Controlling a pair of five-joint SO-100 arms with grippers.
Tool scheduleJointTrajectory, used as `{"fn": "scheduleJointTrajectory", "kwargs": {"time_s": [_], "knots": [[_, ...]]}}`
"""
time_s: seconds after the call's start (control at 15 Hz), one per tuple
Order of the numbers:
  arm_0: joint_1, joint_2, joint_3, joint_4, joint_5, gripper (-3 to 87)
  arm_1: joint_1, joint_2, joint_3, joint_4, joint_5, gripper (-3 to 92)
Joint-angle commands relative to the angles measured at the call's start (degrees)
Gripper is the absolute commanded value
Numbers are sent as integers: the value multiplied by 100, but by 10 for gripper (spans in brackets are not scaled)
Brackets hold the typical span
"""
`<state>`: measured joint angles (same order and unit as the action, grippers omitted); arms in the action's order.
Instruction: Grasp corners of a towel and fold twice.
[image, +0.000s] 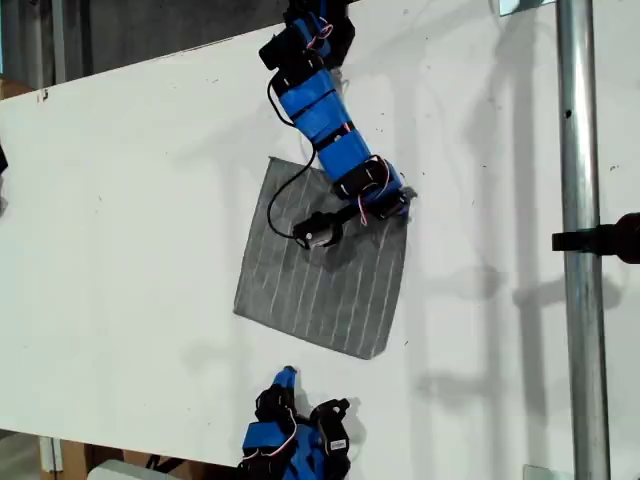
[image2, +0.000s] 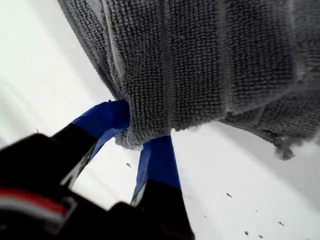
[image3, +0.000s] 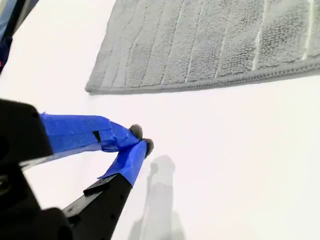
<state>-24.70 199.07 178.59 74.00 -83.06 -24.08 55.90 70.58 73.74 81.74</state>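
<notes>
First gripper (image2: 135, 137): jaws pinched shut on a bunched corner (image2: 145, 132) of the towel (image2: 200, 65), cloth gathered between the blue-taped fingers (image2: 157, 160) and lifted clear of the white table (image2: 240, 175) just below. From that grip, the rest of the towel hanging and trailing forward and away, stripes running roughly along the line of reach.

In the exterior view, this arm reaching down from the top edge, its gripper (image: 390, 200) at the towel's (image: 320, 275) corner on the exterior view's right, the cloth otherwise flat and spread toward the other arm.

Second gripper (image3: 137, 142): jaws closed or very nearly so, tips touching, holding nothing. Ahead of it, apart across bare table, the towel's near hem (image3: 210, 82) lying crosswise, with one free corner (image3: 91, 90) off to the side of the tips. In the exterior view, that gripper (image: 285, 380) parked near the bottom edge, just short of the towel's nearest corner (image: 372, 352).

Likely hinge of the next move: the held corner carried across the cloth toward the second gripper's side. Second gripper nearer to the near hem, but not yet engaged.
</notes>
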Motion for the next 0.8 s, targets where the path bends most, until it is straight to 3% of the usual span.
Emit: {"fn": "scheduleJointTrajectory", "kwargs": {"time_s": [0.0, 0.13, 0.4, 0.67, 0.73], "knots": [[-18, 18, -70, -35, -44, -28, 114, 765, 105, 79, -149, -2], [334, -88, -940, -141, -123, -29, 149, 826, 316, -79, -176, -2], [1318, -4069, -4641, 44, 659, -29, 237, 826, 352, -308, -352, -2], [2364, -6636, -7321, 1266, 1608, -29, 255, 844, 343, -378, -404, -2], [2716, -7049, -7576, 1327, 1890, -29, 264, 844, 360, -387, -404, -2]]}}
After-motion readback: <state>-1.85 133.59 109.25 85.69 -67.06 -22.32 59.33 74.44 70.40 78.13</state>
